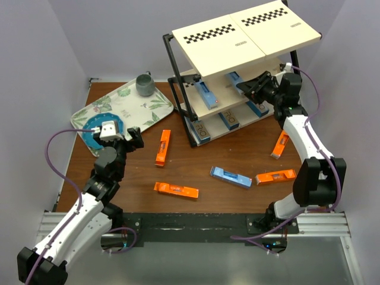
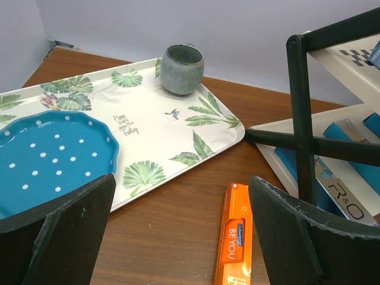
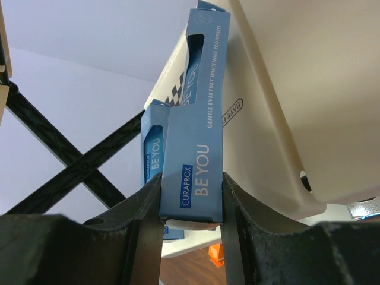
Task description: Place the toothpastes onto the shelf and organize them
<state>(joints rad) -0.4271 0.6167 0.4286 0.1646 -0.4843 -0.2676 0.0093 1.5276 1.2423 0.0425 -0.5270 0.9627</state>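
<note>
The shelf (image 1: 249, 35) stands at the back right, with a black frame and cream boards. My right gripper (image 1: 246, 88) is shut on a blue toothpaste carton (image 3: 193, 178) and holds it at the middle tier, next to another blue carton (image 3: 151, 154). Blue cartons (image 1: 206, 93) and a silver-white one (image 1: 200, 129) lie on the tiers. On the table lie three orange cartons (image 1: 162, 147) (image 1: 176, 189) (image 1: 275, 176), a fourth (image 1: 279, 144) by the right arm, and a blue carton (image 1: 230, 176). My left gripper (image 2: 181, 181) is open and empty near the white tray.
A leaf-patterned white tray (image 1: 159, 110) sits at the back left, holding a grey cup (image 1: 145, 84) and a blue dotted plate (image 2: 47, 160). The shelf's black post (image 2: 300, 107) stands just right of my left gripper.
</note>
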